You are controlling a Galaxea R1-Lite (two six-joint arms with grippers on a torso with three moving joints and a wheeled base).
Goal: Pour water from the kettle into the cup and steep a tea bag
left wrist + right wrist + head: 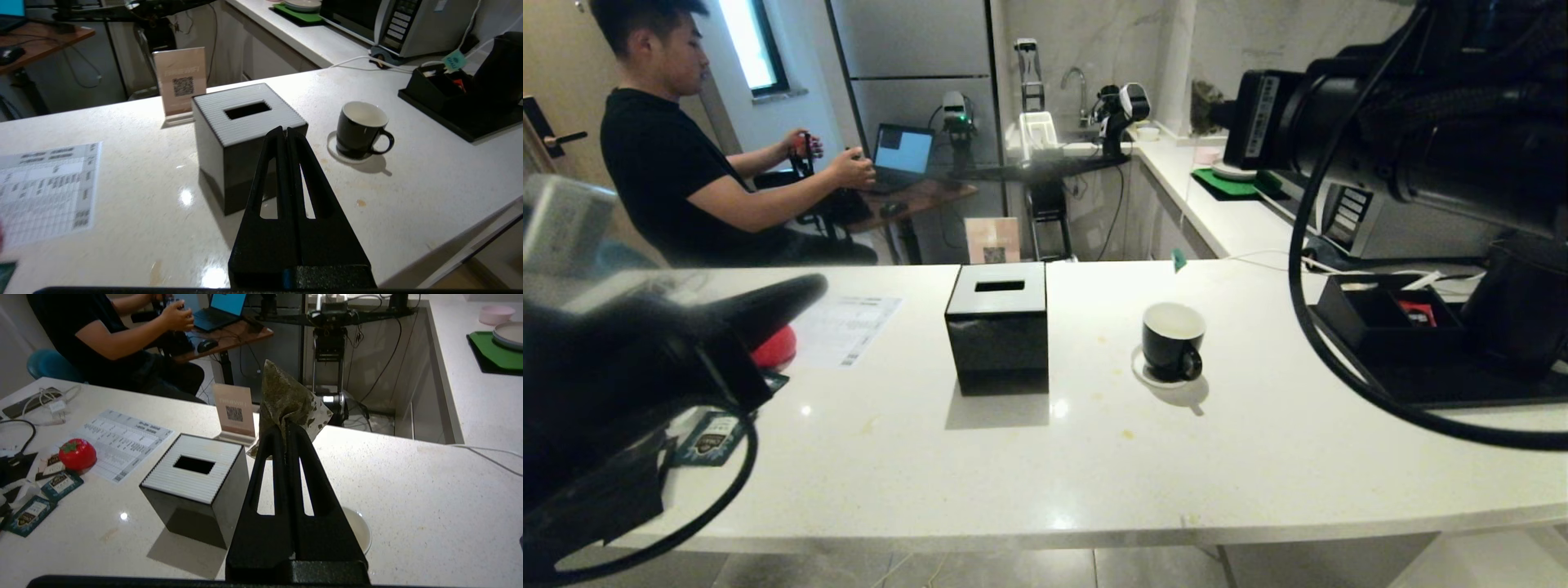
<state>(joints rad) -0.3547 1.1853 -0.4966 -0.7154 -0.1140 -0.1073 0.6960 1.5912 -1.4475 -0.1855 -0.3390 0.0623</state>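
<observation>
1. Your right gripper (pixel 286 426): fingers pressed together, pinching a tea bag (pixel 288 402) by its lower edge; the bag stands up above the fingertips, clear of the counter.
2. Directly below that gripper: the rim and white inside of the cup, partly hidden by the fingers. You cannot see the whole cup from this wrist.
3. Beside the right gripper, nearer the person: a black box (pixel 196 486) with a ribbed top and a slot. Beyond it stands a small card with a QR code (pixel 233 412).
4. Your left gripper (pixel 284 130): fingers closed on nothing, held above the counter (pixel 122 228), its tips in front of the box's near corner.
5. Past the left gripper, off to the side of the box: the cup (pixel 361 128), black with a white inside, upright on its saucer, handle turned away from the box.
6. Farther out beyond the cup: a black tray (pixel 461 122) holding the kettle (pixel 502 65), only partly in view, and a small black holder with packets.
7. On the other side of the left gripper: a printed sheet (pixel 45 188) lying flat.
8. Across the counter: a seated person (pixel 678 147) at a desk with a laptop (pixel 903 155).
</observation>
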